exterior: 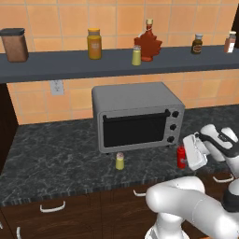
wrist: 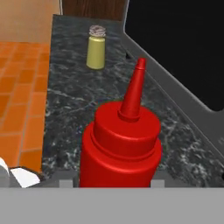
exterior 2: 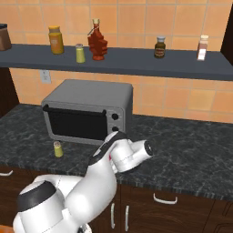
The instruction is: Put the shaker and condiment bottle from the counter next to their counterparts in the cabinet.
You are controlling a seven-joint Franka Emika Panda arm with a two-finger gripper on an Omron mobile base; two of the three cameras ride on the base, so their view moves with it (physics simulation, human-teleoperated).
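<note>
The gripper (wrist: 114, 183) is clamped on the condiment bottle (wrist: 120, 148), which stands on the desk (exterior: 56, 154) near its front edge, just before the toaster oven's (exterior: 137, 116) right corner. The shaker (exterior: 120, 161) stands apart near the front edge; its twin (exterior: 136, 55) and the maple-leaf bottle (exterior: 148, 44) sit on the cabinet (exterior: 70, 65).

Red condiment bottle (wrist: 120, 148), yellow-green shaker (wrist: 96, 49)
</note>
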